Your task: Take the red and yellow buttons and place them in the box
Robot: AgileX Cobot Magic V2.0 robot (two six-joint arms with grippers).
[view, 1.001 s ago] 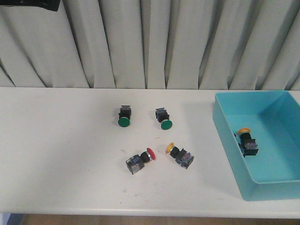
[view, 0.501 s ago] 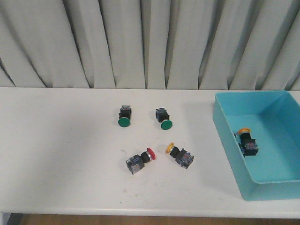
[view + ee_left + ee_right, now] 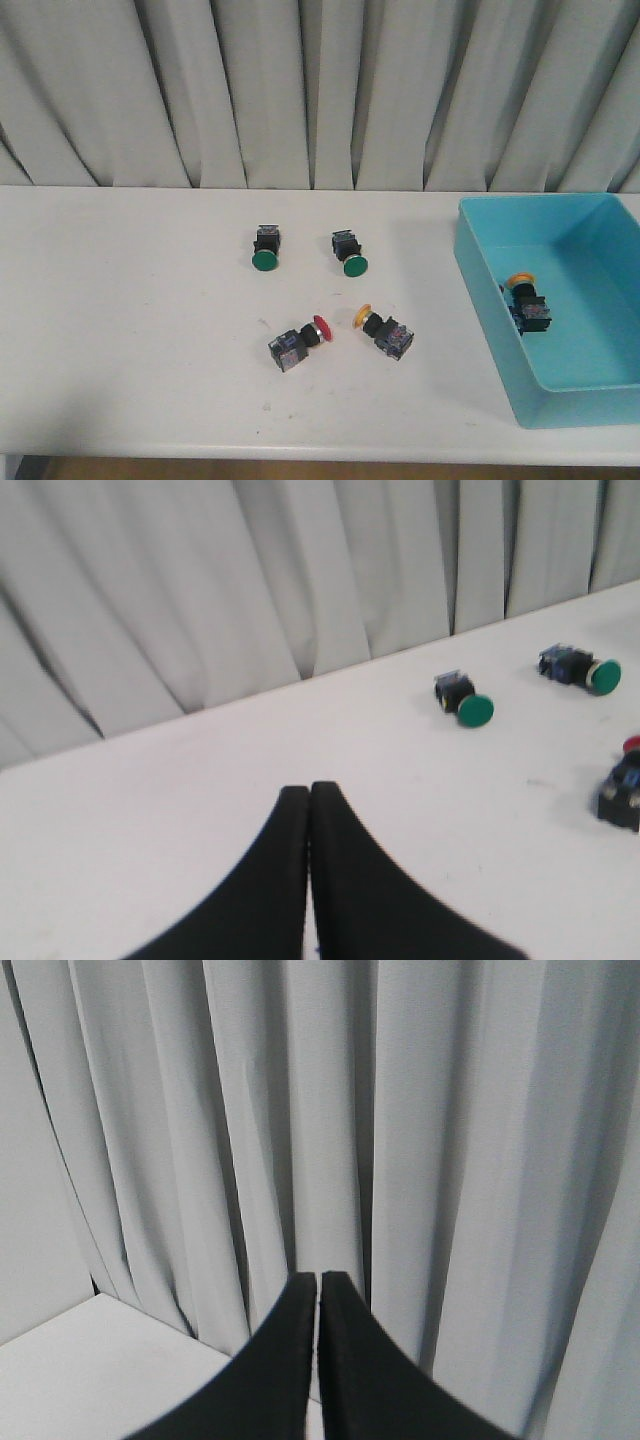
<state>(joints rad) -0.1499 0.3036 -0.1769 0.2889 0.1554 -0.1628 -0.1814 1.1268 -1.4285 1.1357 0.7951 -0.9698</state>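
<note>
A red button (image 3: 298,343) and a yellow button (image 3: 384,331) lie on their sides on the white table (image 3: 130,330), front centre. Another yellow button (image 3: 526,303) lies inside the light-blue box (image 3: 486,300) at the right. Neither gripper shows in the front view. My left gripper (image 3: 308,792) is shut and empty, over bare table well short of the buttons; the red button shows at that view's edge (image 3: 625,785). My right gripper (image 3: 319,1279) is shut and empty, facing the curtain.
Two green-capped buttons (image 3: 265,247) (image 3: 349,252) lie behind the red and yellow ones; both show in the left wrist view (image 3: 461,696) (image 3: 580,668). A grey pleated curtain (image 3: 320,90) hangs behind the table.
</note>
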